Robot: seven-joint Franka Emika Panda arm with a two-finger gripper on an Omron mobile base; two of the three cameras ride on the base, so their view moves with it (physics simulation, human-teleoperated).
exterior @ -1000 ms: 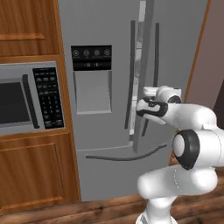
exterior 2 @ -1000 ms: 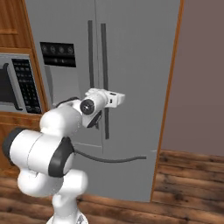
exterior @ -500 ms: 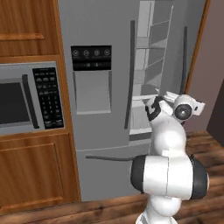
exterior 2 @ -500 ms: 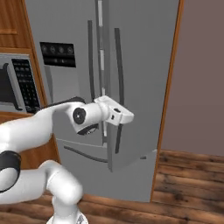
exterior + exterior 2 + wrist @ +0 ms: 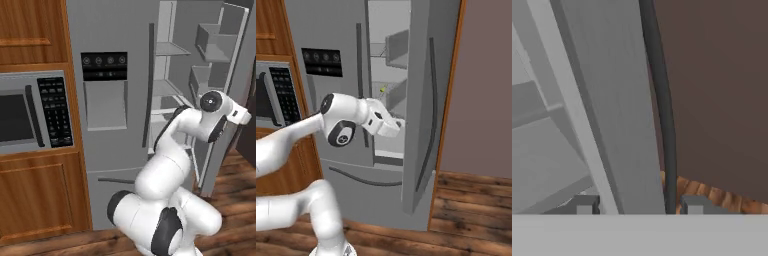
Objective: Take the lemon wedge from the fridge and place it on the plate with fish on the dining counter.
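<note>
The grey fridge (image 5: pixel 110 30) has its right door (image 5: pixel 423 100) swung wide, so the grey shelves (image 5: pixel 167 90) show. A tiny yellow-green lemon wedge (image 5: pixel 383 89) lies on a middle shelf, seen through the gap. My gripper (image 5: pixel 639 206) is open and straddles the edge of the open door (image 5: pixel 612 100). The door's dark bar handle (image 5: pixel 662 100) also runs between the fingertips (image 5: pixel 584 205). In the base views the hand (image 5: pixel 239 114) (image 5: pixel 391 125) sits at the door's edge, about shelf height. The plate and the dining counter are out of view.
A steel built-in microwave (image 5: pixel 30 112) (image 5: pixel 271 95) sits in wood cabinets (image 5: pixel 35 200) left of the fridge. Right of the open door is a brown wall (image 5: pixel 481 75) over a wooden floor (image 5: pixel 471 200). Door bins (image 5: pixel 210 47) line the inside of the open door.
The fridge's right door has gone from slightly ajar to wide open, baring the shelves. My hand has swung out to the right with the door's edge.
</note>
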